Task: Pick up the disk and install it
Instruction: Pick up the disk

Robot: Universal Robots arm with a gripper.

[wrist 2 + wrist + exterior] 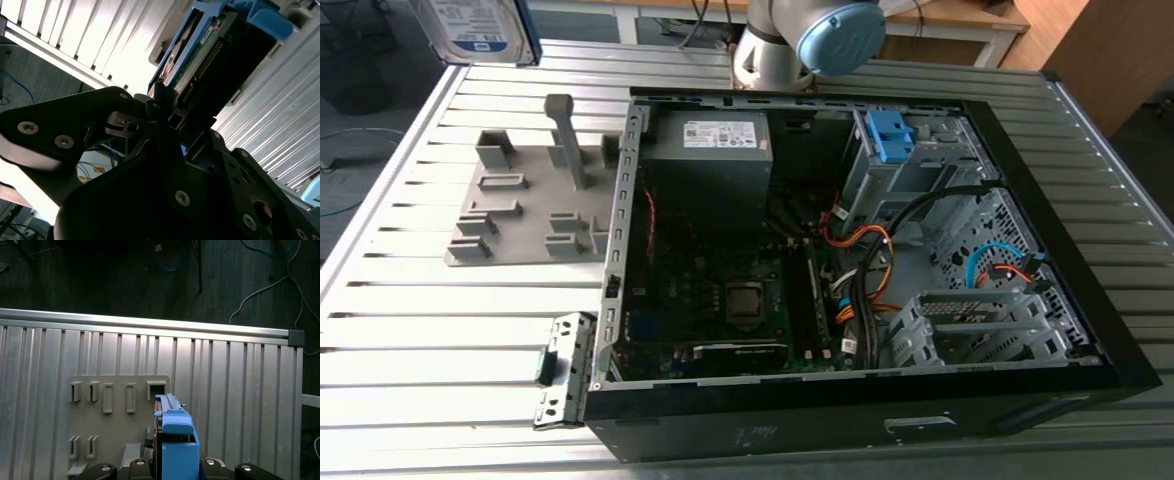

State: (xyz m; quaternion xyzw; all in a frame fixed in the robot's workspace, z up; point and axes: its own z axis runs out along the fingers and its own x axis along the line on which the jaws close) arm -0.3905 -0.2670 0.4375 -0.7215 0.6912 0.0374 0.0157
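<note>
Already the pickup looks done; the slatted surface [400,300] carries the open computer case [854,420], where installing is left, as I judge; the grey holder [534,210] sits beside it; the disk [474,28] hangs lifted at the exterior view's upper left; the hand [162,107] is clamped on its end.

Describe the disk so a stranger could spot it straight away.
Start at the open black computer case on the slatted metal table. Beyond the grey holder plate, at the exterior view's top left, the disk hangs in the gripper, jaws shut on it. Unlike the blue bracket inside the case, it carries a white-and-blue label.
</note>
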